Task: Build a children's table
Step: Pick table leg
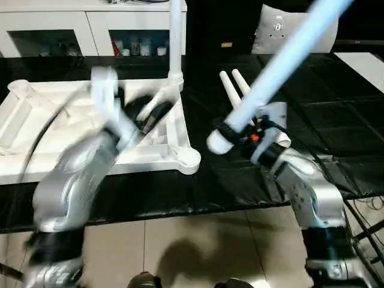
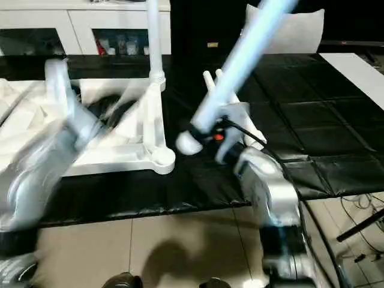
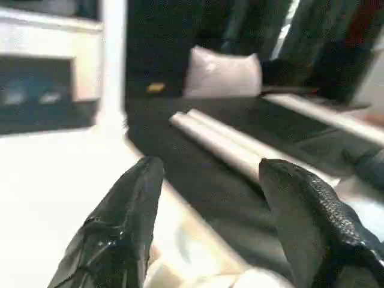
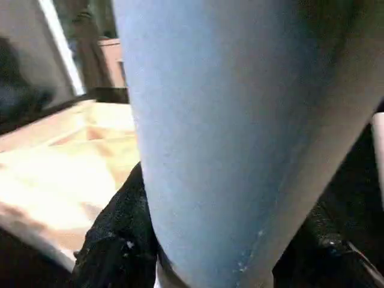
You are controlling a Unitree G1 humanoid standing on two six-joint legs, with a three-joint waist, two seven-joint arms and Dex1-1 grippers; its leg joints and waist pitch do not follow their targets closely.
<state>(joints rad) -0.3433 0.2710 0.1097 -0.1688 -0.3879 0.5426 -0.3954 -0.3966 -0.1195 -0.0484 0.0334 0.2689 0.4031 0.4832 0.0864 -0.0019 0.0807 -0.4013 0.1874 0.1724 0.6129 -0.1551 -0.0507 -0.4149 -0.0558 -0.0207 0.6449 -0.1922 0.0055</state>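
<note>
Right gripper [image 1: 243, 135] is clamping a white tube leg [image 1: 282, 60]; left gripper [image 3: 210, 198] is spread and holding nothing.

The carried leg is slanting up and toward the camera; its capped end should be lined up squarely over the near corner socket [image 1: 187, 158] of the upturned tabletop [image 1: 36, 120] before pressing. One leg [image 1: 174, 42] is already standing in the far socket; two spare legs [image 1: 234, 84] are lying on the black mat [image 1: 336, 120].

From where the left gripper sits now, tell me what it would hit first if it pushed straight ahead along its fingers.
Probably nothing close; it would pass over the two spare legs lying on the black mat ahead of the open left gripper. The standing leg sits off to one side of that line. The gripper is well above the mat, but whether it would skim the mat first is unclear.
</note>
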